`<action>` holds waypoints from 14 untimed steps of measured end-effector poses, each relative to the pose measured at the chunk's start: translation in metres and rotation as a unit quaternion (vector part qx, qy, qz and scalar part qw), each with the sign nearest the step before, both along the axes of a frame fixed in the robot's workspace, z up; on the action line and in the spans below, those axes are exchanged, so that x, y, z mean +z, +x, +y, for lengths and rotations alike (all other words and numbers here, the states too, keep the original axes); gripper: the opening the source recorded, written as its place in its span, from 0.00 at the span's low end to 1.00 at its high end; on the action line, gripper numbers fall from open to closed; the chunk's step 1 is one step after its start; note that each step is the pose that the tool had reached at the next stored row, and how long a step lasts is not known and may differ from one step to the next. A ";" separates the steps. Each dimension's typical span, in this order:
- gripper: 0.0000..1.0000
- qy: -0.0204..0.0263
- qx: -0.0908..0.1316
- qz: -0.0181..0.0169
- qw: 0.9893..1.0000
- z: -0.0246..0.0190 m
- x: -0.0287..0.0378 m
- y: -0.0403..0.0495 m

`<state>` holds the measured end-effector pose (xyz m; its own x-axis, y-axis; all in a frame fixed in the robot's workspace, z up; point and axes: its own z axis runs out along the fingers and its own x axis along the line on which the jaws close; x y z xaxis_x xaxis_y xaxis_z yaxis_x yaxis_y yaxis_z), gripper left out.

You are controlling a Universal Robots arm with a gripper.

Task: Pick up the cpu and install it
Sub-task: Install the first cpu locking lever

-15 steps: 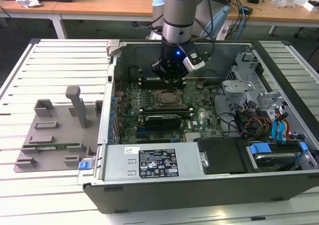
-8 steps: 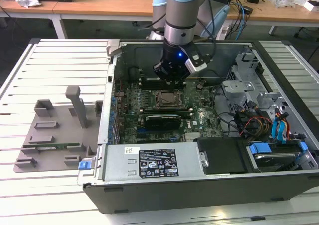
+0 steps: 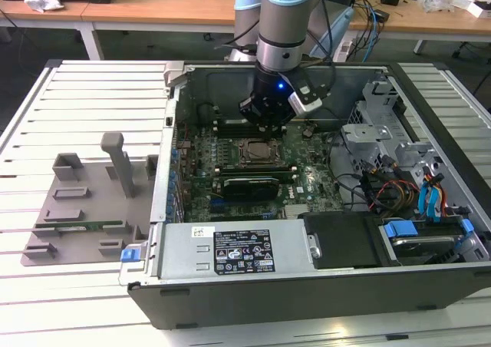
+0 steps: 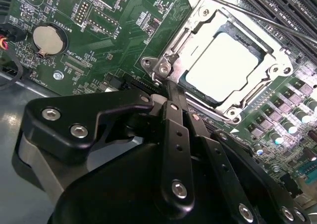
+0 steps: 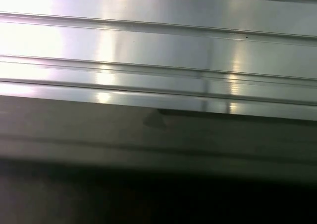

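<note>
The gripper (image 4: 168,92) hangs just beside the socket (image 4: 173,55), its fingers pressed together on nothing. The cpu (image 4: 225,68) already lies seated in that socket's metal frame; beyond it run memory slots (image 4: 282,3). I judge placement done; what remains calls for securing the frame without shifting the chip.

One open black desktop computer case (image 3: 307,293) lies on one slatted metal desk (image 3: 84,94). Inside it sits one green motherboard (image 3: 230,190) carrying one square socket with a silver metal frame (image 4: 225,60), and in that socket one flat square cpu with a pale silver top (image 4: 223,68). One round silver coin battery (image 4: 48,39) shows on the board in the second wrist view. One grey moulded parts tray (image 3: 84,209) rests on the exterior view's left, with one tall grey post (image 3: 119,163). One robot arm with one black gripper (image 3: 268,109) hangs over the board. Two blue drive latches (image 3: 400,228) show at the right.
</note>
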<state>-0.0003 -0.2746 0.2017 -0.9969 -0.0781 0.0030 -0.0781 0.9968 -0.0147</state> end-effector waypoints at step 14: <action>0.11 0.000 0.002 0.000 1.000 -0.0030 0.0029 0.0004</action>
<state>0.0001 -0.2776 0.2047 -0.9966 -0.0820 0.0033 -0.0820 0.9965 -0.0139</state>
